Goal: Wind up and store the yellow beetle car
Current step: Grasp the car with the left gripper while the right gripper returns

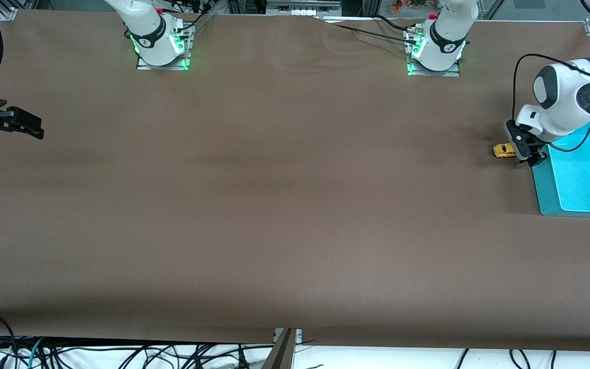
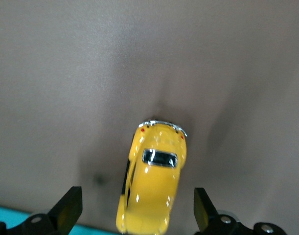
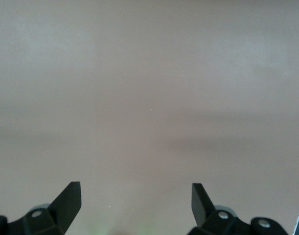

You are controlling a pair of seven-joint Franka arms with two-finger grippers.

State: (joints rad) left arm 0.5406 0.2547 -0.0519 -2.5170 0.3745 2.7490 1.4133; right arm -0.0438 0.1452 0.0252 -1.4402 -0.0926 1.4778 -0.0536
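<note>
At the right arm's end of the table, high over bare brown table point(image 1: 274, 205), the right gripper point(image 1: 28, 127) waits with its fingers spread wide and nothing between them; its wrist view shows only the covering under it. Moving across to the left arm's end, the yellow beetle car point(image 1: 504, 150) sits on its wheels on the table, just beside the turquoise bin point(image 1: 548, 195). The left gripper point(image 2: 138, 208) hangs directly over the car, fully open, one finger on each side of the body and neither touching it, so nothing is held.

The step in hand looks like the grasp before the wind-back. To do it well, I would lower straight down until the fingertips point(image 2: 71, 203) sit level with the doors, keeping the car centred in the gap, since the rounded glossy shell could squirt out of an off-centre pinch. Close on the flanks rather than the roof, leave the wheels pressed to the table so dragging it back winds the spring, then lift it into the bin
</note>
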